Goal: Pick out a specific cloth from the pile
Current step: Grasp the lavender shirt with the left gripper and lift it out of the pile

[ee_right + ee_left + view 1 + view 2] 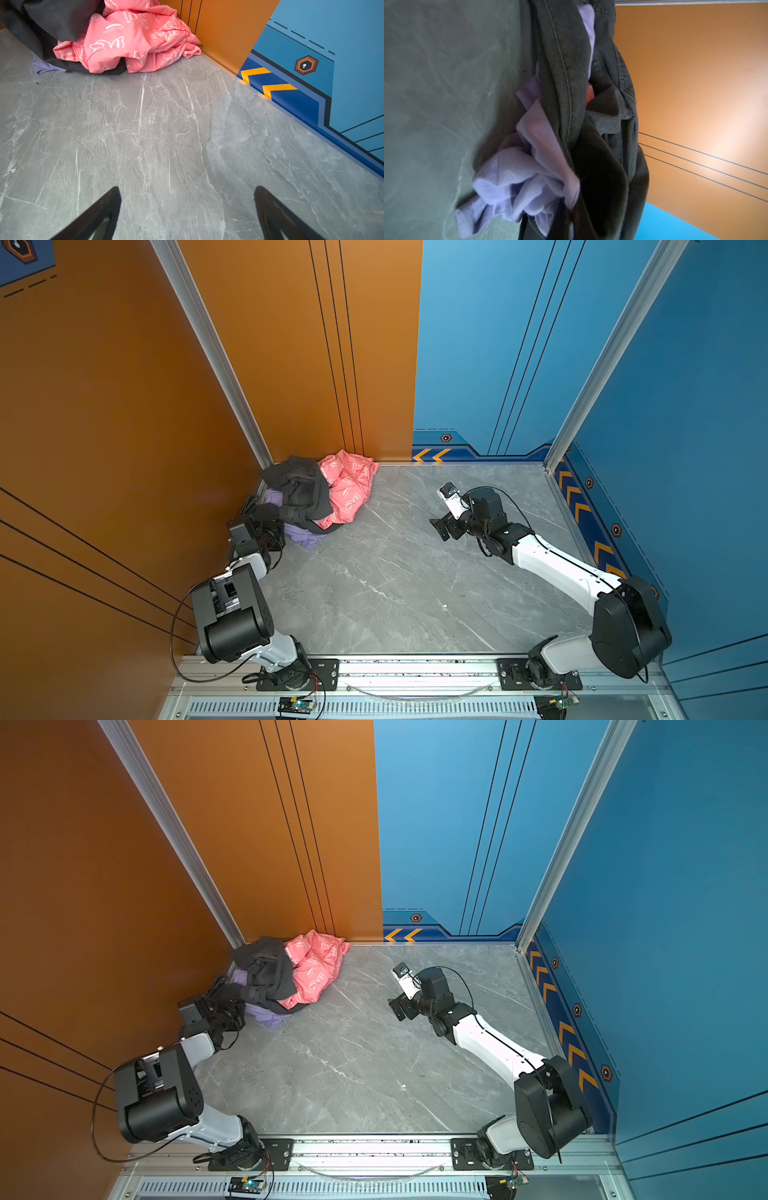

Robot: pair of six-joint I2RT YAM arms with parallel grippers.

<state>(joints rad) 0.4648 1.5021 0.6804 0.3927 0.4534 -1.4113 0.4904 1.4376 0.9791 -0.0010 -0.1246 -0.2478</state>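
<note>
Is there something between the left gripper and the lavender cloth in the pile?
Yes. The dark garment drapes over the lavender cloth, and one fold hangs beside the left gripper, shut at the near edge of the pile. Which fabric it pinches cannot be told.

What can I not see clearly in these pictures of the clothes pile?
- Purple cloth: mostly buried under the dark garment in both top views; sleeves hidden.
- Left end effector: tips buried in the pile, both top views; what it pinches is unclear.
- Pink garment: small print unreadable, right wrist view.
</note>
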